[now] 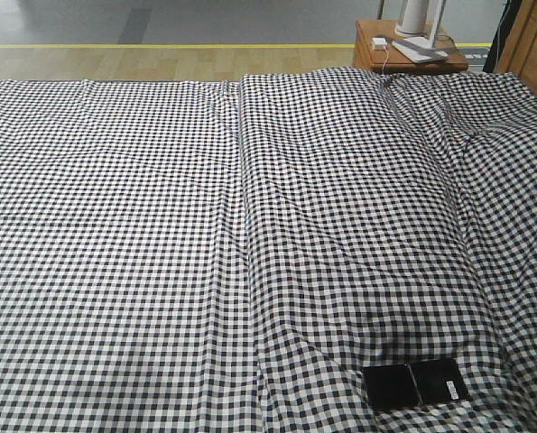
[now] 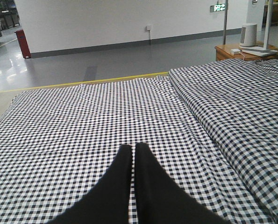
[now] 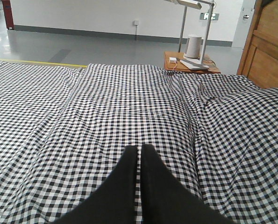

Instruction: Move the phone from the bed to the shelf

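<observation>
The phone (image 1: 417, 382), black and flat with a small white sticker, lies on the checked bed (image 1: 160, 225) near its front edge, right of the lengthwise seam. Neither gripper shows in the front view. In the left wrist view my left gripper (image 2: 133, 147) hovers over the sheet, its black fingers (image 2: 115, 186) almost together with nothing between them. My right gripper (image 3: 139, 148) is likewise shut and empty over the right half of the bed (image 3: 129, 102). The phone is out of both wrist views. The shelf is beyond the bed's far right corner.
The reddish-brown shelf stands beyond the bed's far right corner, holding a white lamp base and a charger. A wooden headboard (image 3: 267, 51) rises at the right. Grey floor with a yellow line (image 1: 160, 45) lies behind the bed.
</observation>
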`<state>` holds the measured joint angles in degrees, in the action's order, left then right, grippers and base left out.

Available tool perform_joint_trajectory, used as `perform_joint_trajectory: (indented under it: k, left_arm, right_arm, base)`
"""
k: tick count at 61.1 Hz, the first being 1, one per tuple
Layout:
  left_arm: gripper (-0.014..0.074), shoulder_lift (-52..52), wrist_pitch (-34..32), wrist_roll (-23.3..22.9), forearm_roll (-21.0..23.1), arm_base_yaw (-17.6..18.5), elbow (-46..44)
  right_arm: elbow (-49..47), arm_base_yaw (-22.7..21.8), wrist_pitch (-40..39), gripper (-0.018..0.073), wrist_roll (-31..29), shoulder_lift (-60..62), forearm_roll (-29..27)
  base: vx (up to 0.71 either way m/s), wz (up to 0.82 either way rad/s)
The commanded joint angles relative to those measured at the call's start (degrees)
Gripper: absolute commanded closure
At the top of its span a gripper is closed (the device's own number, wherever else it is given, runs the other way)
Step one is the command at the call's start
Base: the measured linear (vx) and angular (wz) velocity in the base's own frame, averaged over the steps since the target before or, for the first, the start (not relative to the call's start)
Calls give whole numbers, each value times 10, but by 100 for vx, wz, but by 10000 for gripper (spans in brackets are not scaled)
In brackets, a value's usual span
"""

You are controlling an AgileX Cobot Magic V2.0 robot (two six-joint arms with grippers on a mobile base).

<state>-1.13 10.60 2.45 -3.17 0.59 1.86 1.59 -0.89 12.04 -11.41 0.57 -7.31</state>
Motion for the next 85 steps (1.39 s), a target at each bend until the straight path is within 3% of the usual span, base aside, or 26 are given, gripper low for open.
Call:
perform_joint_trajectory:
  k: [1, 65, 77, 85]
  left_arm:
    - [596, -2, -40, -2, 3, 1, -15]
    - [596, -2, -40, -2, 3, 1, -15]
    - [596, -2, -40, -2, 3, 1, -15]
    - [596, -2, -40, -2, 3, 1, -15]
  right_arm:
    - [4, -3, -41, 563, 1, 7, 5]
    - [4, -3, -57, 563, 1, 7, 6]
    - [4, -3, -114, 563, 1, 7, 6]
    - [-2, -3, -232, 563, 1, 7, 6]
  base:
    - [0, 0]
    - [0, 0]
    - [0, 0]
    - [0, 0]
